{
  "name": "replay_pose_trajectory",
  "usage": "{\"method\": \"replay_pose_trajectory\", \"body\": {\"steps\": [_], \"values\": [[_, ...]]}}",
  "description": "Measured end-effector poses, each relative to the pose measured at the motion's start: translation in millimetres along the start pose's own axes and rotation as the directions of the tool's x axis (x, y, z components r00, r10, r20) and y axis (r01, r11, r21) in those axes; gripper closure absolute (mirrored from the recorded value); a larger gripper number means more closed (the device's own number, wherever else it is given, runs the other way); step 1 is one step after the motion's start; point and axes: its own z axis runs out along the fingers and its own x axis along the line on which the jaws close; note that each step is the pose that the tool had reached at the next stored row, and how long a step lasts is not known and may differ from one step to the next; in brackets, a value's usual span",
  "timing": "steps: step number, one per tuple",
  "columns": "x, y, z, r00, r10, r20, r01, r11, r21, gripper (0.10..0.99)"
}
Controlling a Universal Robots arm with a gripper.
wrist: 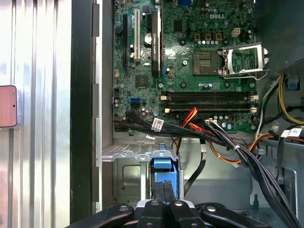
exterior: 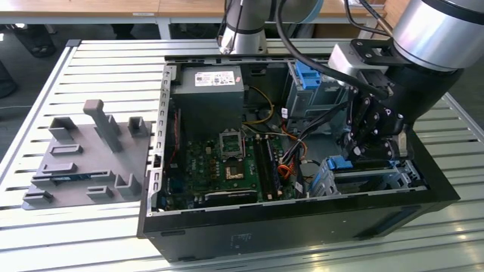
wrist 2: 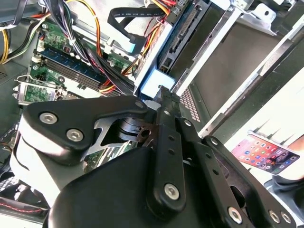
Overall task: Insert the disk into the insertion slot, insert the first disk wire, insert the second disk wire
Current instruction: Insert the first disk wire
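Note:
The disk in its blue carrier lies inside the insertion slot, a low silver cage at the case's front corner on the exterior view's right. My gripper hangs right over the carrier's end. In the first wrist view my gripper is shut, fingertips against the blue carrier between the cage walls. In the second wrist view my gripper touches the pale blue carrier end, with the disk's connector edge beyond. Loose black and orange wires hang beside the cage.
The open computer case holds a green motherboard, a power supply and a taller cage with a blue latch. A grey fixture tray lies on the slatted table. A phone lies outside the case.

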Motion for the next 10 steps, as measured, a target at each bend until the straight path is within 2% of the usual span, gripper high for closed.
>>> {"method": "replay_pose_trajectory", "body": {"steps": [3, 7, 10], "values": [[-0.3, -1.5, 0.0, 1.0, 0.0, -0.0009, 0.0, 1.0, 0.0, 0.98], [-0.5, -7.0, 1.3, 1.0, 0.0, -0.0014, 0.0, 1.0, 0.0, 0.98], [-0.5, -7.6, 1.6, 1.0, 0.0, -0.0014, 0.0, 1.0, 0.001, 0.98]]}}
